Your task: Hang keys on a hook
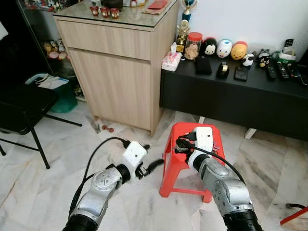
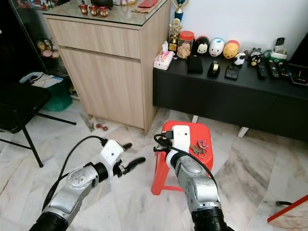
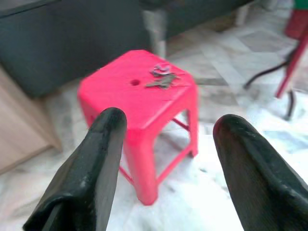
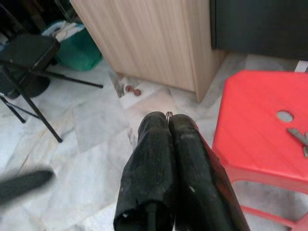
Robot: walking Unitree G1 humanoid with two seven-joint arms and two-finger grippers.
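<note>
A bunch of keys (image 2: 198, 147) lies on top of a red plastic stool (image 2: 166, 166), near the hole in the seat; the left wrist view has the keys (image 3: 161, 77) too. My right gripper (image 4: 168, 120) is shut and hovers over the stool's left edge, pointing away from the keys, which lie behind its wrist. A tiny metal loop peeks out at its tips; I cannot tell what it belongs to. To the stool's left, low over the floor, my left gripper (image 2: 131, 154) is open and holds nothing, its fingers (image 3: 108, 139) pointing at the stool.
A wooden cabinet (image 1: 115, 72) stands behind on the left. A low black console (image 1: 231, 96) with toys and remotes runs along the wall. A black folding chair (image 1: 24, 106) and green bin (image 1: 65, 98) are far left. The red edge of a piece of furniture shows at the right.
</note>
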